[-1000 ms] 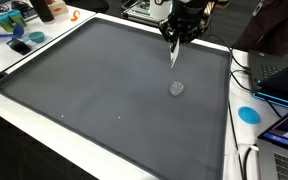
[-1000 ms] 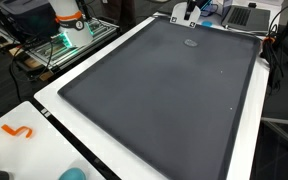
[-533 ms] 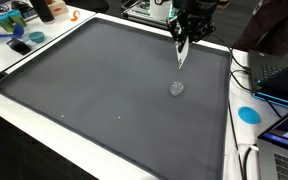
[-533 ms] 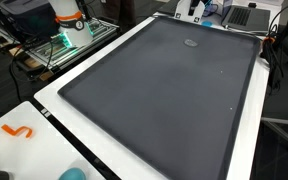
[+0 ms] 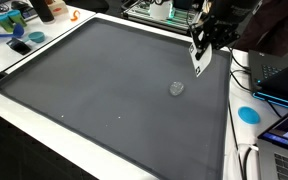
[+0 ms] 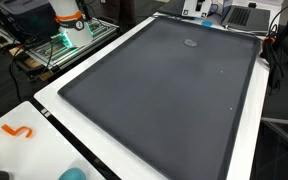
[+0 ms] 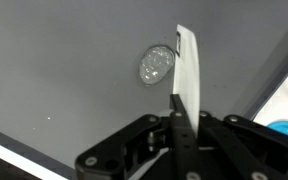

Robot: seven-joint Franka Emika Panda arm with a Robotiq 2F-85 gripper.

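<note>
My gripper [image 5: 201, 48] hangs above the far right part of the dark grey mat [image 5: 104, 90]. It is shut on a thin white strip [image 5: 200, 63] that points down toward the mat. In the wrist view the strip [image 7: 187, 62] sticks out from between the closed fingers [image 7: 176, 125] of the gripper [image 7: 184, 108]. A small round translucent disc [image 5: 176, 88] lies flat on the mat, below the gripper and a little to its left. The wrist view shows the disc [image 7: 156, 63] just beside the strip's tip, apart from it. An exterior view shows the disc [image 6: 191, 42] near the mat's far end.
A white table rim [image 5: 44, 125] frames the mat. A blue round object [image 5: 248, 114] and a laptop [image 5: 280, 78] lie past the right edge. An orange piece [image 6: 18, 131] sits on the near white corner. Clutter and cables [image 5: 19, 25] stand at the far left.
The gripper has moved to the right across the far end of the mat, carrying the white strip from left of the disc to right of it. The disc has not moved.
</note>
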